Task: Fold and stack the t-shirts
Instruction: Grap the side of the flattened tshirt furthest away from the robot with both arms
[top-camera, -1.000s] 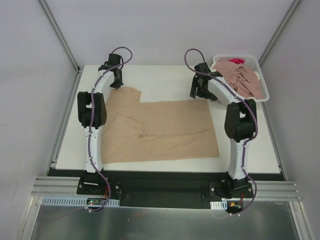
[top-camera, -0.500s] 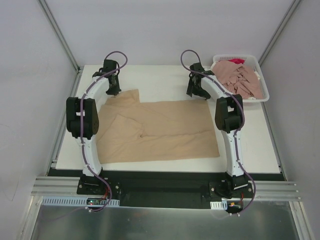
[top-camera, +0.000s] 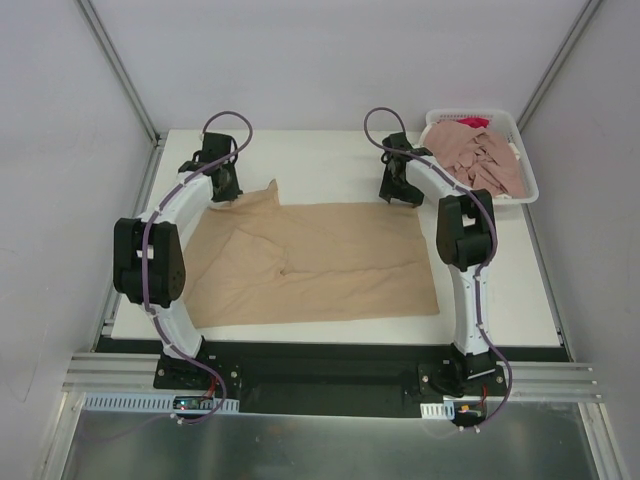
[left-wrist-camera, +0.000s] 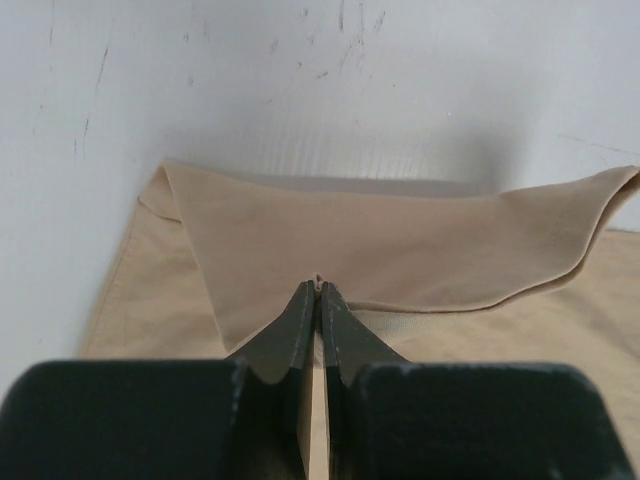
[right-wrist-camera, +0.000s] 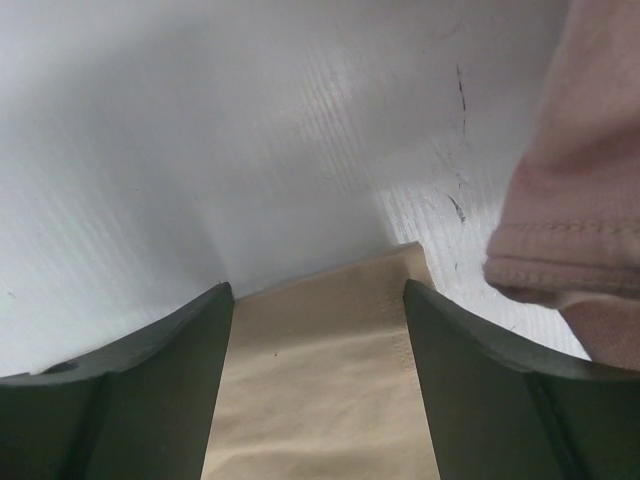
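Tan t-shirt (top-camera: 320, 262) lies flat mid-frame on the surface (top-camera: 310, 160), its long axis running left to right. Left fingers (left-wrist-camera: 300, 330) are pinched closed on its upper-left edge. Right fingers (right-wrist-camera: 195, 345) stand apart, straddling the upper-right corner, not yet gripping it.

- You are looking at a lab test cell: plain grey panels (top-camera: 320, 60) and aluminium rails (top-camera: 110, 378) are enclosing a white table (top-camera: 320, 155).
- Robot arms (top-camera: 468, 262) are sitting bolted to a black plate (top-camera: 330, 372).
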